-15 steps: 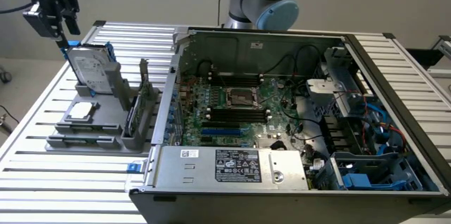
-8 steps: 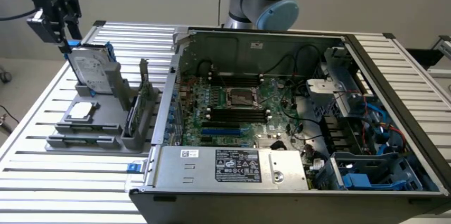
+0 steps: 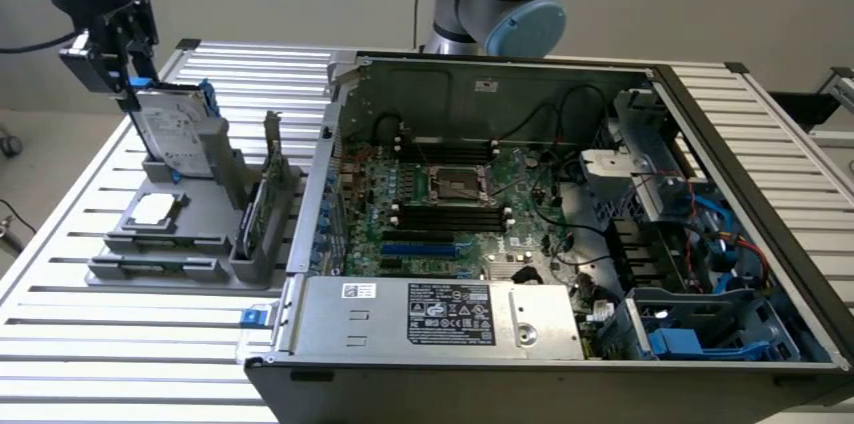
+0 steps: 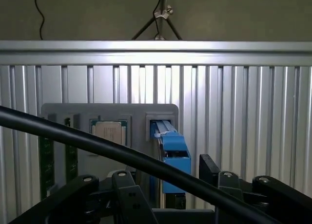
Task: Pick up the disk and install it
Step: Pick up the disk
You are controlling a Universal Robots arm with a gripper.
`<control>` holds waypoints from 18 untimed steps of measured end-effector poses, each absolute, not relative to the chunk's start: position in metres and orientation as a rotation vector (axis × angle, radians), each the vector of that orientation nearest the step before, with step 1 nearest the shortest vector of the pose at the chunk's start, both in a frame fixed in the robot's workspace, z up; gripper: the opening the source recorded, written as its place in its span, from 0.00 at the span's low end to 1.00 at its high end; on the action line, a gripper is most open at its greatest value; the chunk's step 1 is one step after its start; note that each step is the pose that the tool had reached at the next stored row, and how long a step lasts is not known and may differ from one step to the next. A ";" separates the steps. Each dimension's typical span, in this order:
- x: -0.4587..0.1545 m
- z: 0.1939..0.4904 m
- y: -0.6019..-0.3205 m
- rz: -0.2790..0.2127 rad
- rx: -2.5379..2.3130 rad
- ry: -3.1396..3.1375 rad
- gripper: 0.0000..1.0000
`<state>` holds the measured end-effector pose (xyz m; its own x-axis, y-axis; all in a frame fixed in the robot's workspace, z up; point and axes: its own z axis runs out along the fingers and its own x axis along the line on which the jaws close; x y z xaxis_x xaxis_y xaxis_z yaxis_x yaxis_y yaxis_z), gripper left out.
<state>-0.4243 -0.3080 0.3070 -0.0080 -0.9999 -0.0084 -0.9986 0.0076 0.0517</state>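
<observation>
Fingers [image 4: 210,171] of the gripper [image 3: 130,79] are spread wide, one on each side of the disk's blue carrier, not clamped on it. The gripper hangs at the exterior view's far left, just above the disk.

A slatted aluminium table [image 3: 120,354] carries everything. An open computer case [image 3: 747,134] lies on it and takes up most of the exterior view's right, with a green motherboard [image 3: 441,209] inside and a silver labelled power-supply box [image 3: 441,314] at its near edge. The robot arm's grey and blue joint [image 3: 514,4] rises behind the case.

Beside the case, toward the exterior view's left, sits a grey fixture tray [image 3: 160,269]. The disk [image 3: 176,129] stands upright in a slot at the tray's far end, label side showing. Two narrow circuit boards [image 3: 260,204] stand on edge in the tray. A small square processor chip [image 3: 151,209] lies flat in a recess near the disk.
</observation>
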 end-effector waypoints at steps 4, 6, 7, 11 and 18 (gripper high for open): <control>-0.424 0.300 -0.308 -0.062 2.193 -2.202 0.60; -0.424 0.296 -0.308 -0.059 2.193 -2.200 0.60; -0.424 0.294 -0.307 -0.058 2.192 -2.199 0.60; -0.424 0.288 -0.302 -0.048 2.189 -2.195 0.60; -0.428 0.282 -0.295 -0.028 2.210 -2.160 0.60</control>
<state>-0.4285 -0.2954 0.2818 0.0232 -0.9995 0.0227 -0.9986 -0.0220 0.0491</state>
